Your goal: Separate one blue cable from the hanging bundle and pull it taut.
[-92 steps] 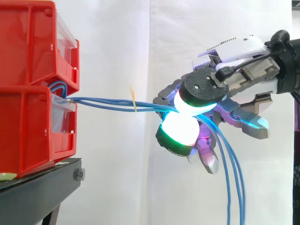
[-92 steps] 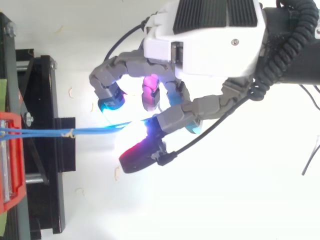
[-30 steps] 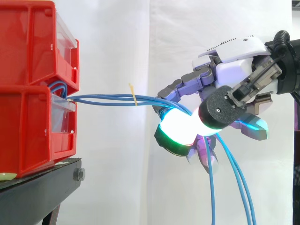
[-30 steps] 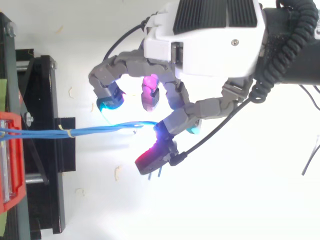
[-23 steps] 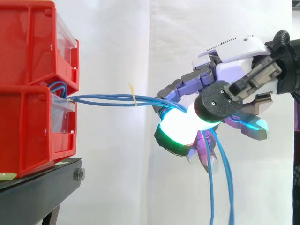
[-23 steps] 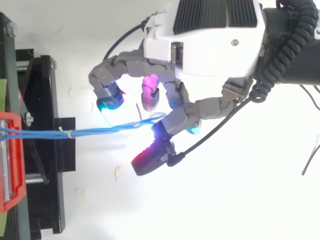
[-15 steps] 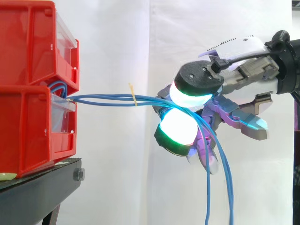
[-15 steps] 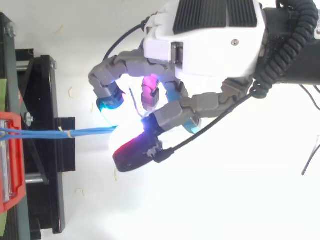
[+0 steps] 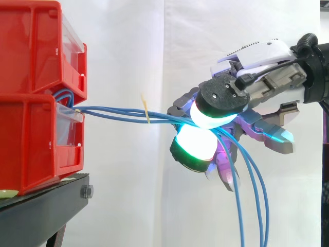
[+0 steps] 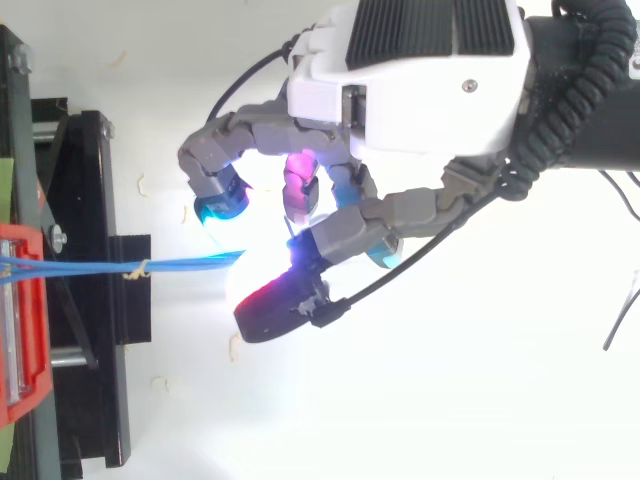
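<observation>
Right of the 2 stacked red bins, the robot hand is curled, its thumb and a finger pinching the blue cables between glowing pads. The cables run nearly level from the lower bin's front to the pinch, bound partway by a pale tie, then hang down below the hand.

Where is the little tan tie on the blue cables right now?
In the side view, the tan tie sits on the blue cables between the lower red bin and the hand, nearer the hand.
</observation>
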`<action>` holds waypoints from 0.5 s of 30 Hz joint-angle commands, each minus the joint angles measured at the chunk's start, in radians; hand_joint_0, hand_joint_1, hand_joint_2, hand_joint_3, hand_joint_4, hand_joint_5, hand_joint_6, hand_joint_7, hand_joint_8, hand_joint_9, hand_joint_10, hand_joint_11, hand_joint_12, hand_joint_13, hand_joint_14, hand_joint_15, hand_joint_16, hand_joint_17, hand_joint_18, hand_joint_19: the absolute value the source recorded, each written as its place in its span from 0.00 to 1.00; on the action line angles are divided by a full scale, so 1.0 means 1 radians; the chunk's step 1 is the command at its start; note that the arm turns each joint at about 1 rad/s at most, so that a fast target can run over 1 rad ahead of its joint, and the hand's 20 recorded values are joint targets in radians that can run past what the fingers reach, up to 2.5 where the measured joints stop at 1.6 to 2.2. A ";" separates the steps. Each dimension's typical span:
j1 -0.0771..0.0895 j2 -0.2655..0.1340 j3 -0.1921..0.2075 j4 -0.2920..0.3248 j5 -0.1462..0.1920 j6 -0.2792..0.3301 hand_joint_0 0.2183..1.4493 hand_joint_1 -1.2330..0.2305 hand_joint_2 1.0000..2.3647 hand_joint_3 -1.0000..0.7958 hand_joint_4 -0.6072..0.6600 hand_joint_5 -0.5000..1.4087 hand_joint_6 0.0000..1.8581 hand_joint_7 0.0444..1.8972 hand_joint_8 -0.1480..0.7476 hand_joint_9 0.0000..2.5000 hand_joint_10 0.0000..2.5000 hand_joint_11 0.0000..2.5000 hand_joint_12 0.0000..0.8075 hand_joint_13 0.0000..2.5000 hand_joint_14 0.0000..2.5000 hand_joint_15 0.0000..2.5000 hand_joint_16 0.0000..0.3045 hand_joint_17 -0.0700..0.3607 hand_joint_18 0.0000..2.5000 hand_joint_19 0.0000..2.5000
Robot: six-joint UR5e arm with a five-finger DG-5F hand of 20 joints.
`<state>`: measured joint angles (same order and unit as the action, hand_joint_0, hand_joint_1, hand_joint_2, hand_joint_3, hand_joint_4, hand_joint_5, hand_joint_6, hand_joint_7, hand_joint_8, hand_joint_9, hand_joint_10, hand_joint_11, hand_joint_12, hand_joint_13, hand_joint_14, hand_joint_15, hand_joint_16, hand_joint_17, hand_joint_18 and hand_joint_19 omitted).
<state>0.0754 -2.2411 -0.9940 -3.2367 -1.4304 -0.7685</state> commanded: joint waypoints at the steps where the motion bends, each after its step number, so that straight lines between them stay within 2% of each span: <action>1: 0.000 0.000 0.000 0.002 0.001 0.000 0.39 0.28 0.01 0.39 0.48 0.33 0.27 0.70 0.25 0.76 0.01 0.13 0.27 0.47 0.01 0.16 0.14 0.39 0.26 0.21; 6: 0.000 0.000 0.000 0.002 0.002 0.000 0.40 0.23 0.01 0.39 0.49 0.33 0.27 0.69 0.25 0.76 0.01 0.12 0.26 0.47 0.01 0.16 0.14 0.39 0.26 0.21; 15: 0.000 0.000 0.000 0.002 0.002 0.000 0.39 0.22 0.01 0.38 0.49 0.33 0.27 0.70 0.26 0.75 0.01 0.13 0.27 0.46 0.01 0.16 0.14 0.39 0.26 0.21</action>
<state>0.0752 -2.2408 -0.9939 -3.2352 -1.4276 -0.7685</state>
